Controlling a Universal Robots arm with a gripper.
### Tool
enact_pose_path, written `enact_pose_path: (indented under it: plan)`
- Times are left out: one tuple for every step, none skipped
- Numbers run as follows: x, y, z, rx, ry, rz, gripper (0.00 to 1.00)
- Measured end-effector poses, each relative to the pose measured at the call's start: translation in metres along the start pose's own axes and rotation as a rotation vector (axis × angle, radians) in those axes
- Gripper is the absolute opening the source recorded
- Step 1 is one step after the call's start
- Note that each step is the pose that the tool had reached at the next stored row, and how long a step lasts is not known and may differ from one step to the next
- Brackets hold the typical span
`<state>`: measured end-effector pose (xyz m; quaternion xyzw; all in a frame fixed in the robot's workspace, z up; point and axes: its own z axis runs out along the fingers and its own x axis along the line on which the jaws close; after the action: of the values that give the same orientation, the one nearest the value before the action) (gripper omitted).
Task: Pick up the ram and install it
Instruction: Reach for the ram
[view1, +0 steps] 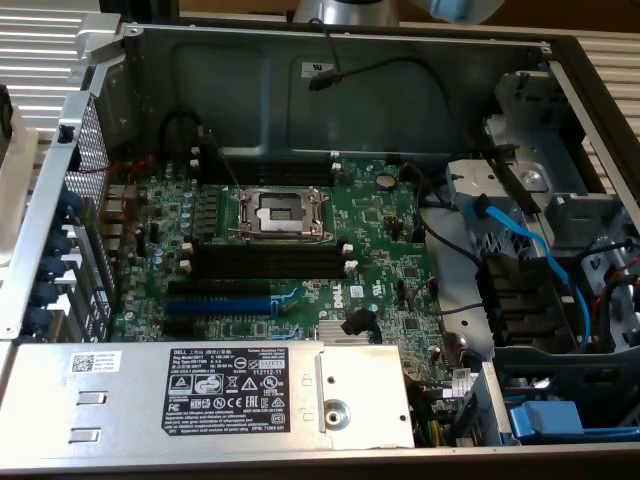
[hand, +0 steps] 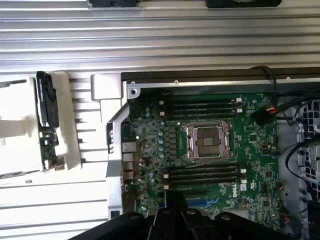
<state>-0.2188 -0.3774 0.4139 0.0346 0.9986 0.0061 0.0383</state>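
Note:
The ram (hand: 48, 140) is a dark-green stick with black chips, standing on edge in a white holder (hand: 70, 150) on the ribbed metal table, outside the computer case. My gripper (hand: 175, 197) hangs above the motherboard (hand: 255, 150), near its black memory slots (hand: 202, 175), well apart from the ram. Its black fingers are together and hold nothing. The exterior view shows two banks of black memory slots (view1: 265, 258) with white end clips, one on each side of the processor socket (view1: 280, 212). All of them are empty.
The open case has tall metal walls (view1: 260, 70). A grey power supply (view1: 200, 395) lies along the front. A blue expansion slot (view1: 218, 303) runs beside the memory slots. Blue and black cables (view1: 520, 240) and a drive cage crowd the exterior view's right.

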Motion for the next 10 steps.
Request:
enact_pose_path:
  plan:
    - [0.007, 0.0009, -0.0004, -0.0003, -0.0039, 0.000, 0.10]
    - [0.015, 0.0018, -0.0008, -0.0006, -0.0076, 0.000, 0.10]
    - [0.022, 0.0027, -0.0012, -0.0009, -0.0109, 0.000, 0.10]
    - [0.030, 0.0035, -0.0017, -0.0009, -0.0133, 0.000, 0.10]
    - [0.038, 0.0041, -0.0023, -0.0010, -0.0151, 0.000, 0.10]
    - [0.047, 0.0045, -0.0029, -0.0011, -0.0157, 0.000, 0.10]
    - [0.056, 0.0045, -0.0036, -0.0010, -0.0157, 0.000, 0.10]
    - [0.065, 0.0044, -0.0043, -0.0011, -0.0158, 0.000, 0.10]
    - [0.074, 0.0040, -0.0050, -0.0011, -0.0157, 0.000, 0.10]
    - [0.083, 0.0034, -0.0057, -0.0011, -0.0157, 0.000, 0.10]
